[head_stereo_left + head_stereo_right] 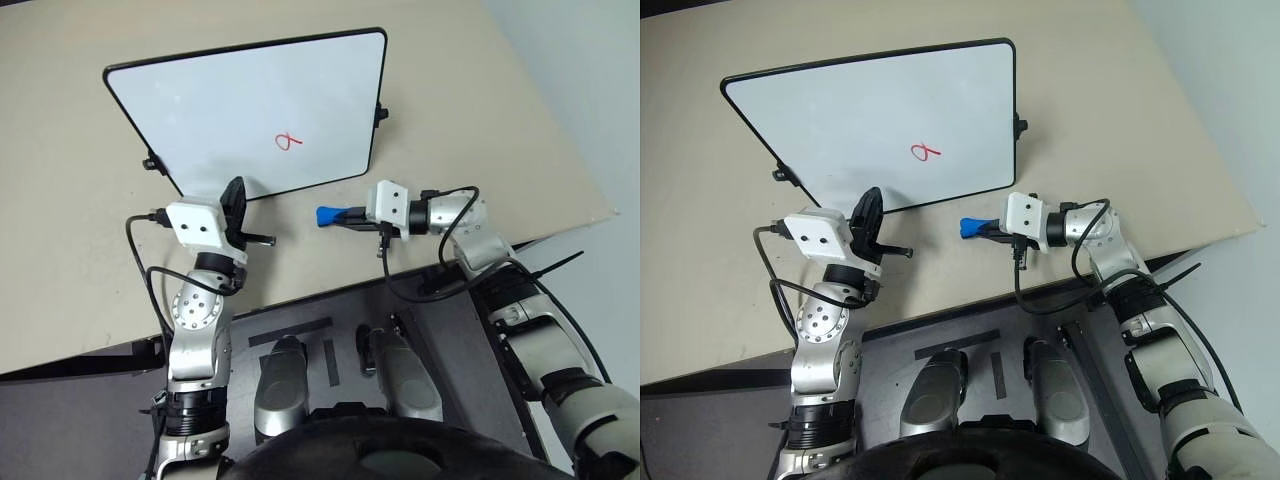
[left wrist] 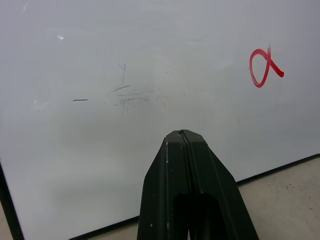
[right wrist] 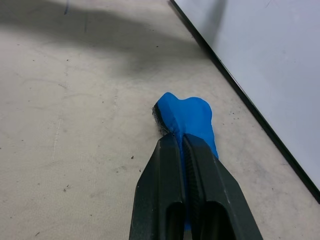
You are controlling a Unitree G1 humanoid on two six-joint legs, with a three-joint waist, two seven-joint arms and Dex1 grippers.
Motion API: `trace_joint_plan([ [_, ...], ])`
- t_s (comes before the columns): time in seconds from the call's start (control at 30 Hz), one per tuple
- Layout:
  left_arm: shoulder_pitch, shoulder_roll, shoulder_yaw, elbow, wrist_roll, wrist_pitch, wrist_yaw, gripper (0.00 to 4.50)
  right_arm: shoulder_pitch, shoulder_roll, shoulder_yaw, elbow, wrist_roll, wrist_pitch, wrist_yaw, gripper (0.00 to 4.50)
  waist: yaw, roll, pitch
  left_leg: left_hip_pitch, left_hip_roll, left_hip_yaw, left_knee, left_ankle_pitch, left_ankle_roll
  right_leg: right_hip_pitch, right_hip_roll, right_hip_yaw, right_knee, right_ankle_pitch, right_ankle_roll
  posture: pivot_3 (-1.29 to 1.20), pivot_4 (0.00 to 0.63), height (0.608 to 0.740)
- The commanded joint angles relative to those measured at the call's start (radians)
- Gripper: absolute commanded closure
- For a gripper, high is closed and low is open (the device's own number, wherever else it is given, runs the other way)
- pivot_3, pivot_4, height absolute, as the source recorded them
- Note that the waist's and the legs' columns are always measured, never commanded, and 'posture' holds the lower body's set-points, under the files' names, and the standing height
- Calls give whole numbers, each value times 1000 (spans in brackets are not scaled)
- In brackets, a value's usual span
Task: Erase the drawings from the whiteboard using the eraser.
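one eraser (image 3: 187, 120), one whiteboard (image 1: 200, 110), one red drawing (image 1: 288, 140).

surface (image 1: 60, 120): beige, flat, faintly speckled with dark specks
floor (image 1: 590, 80): pale grey, lay beyond the surface's right edge

Silver-grey jointed arms, white box wrists (two dark holes each), black cables, black fingers (image 2: 187, 200).

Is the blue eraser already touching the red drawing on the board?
No, the eraser, held by the right gripper, is beside the whiteboard, apart from the red drawing.
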Motion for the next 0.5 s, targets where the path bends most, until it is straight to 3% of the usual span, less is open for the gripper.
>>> trace_joint_plan([
  [0.03, -12, 7, -1, -8, 3, -20, -7, 4500, -9, 10, -37, -108, 40, -20, -2, 4476, 0, 0, 0, 0, 0, 0, 0, 0, 0, 0, 0, 0, 0, 0, 0, 0, 150, 740],
  [0.2, -19, 10, 1, -1, 2, -19, -10, 4500, -92, 50, -62, -119, -21, -148, -108, 4476, -2, 0, 0, -1, -1, 0, -2, 0, 0, -2, 0, 0, -1, 0, 0, 0, 150, 740],
  [0.5, -39, 5, -2, 19, 7, -28, -12, 4500, -266, 98, -15, 203, -227, -406, -326, 4476, -1, 0, 0, -3, 2, -2, -3, 0, 0, -5, -2, 0, -1, 1, 1, 0, 150, 740],
])
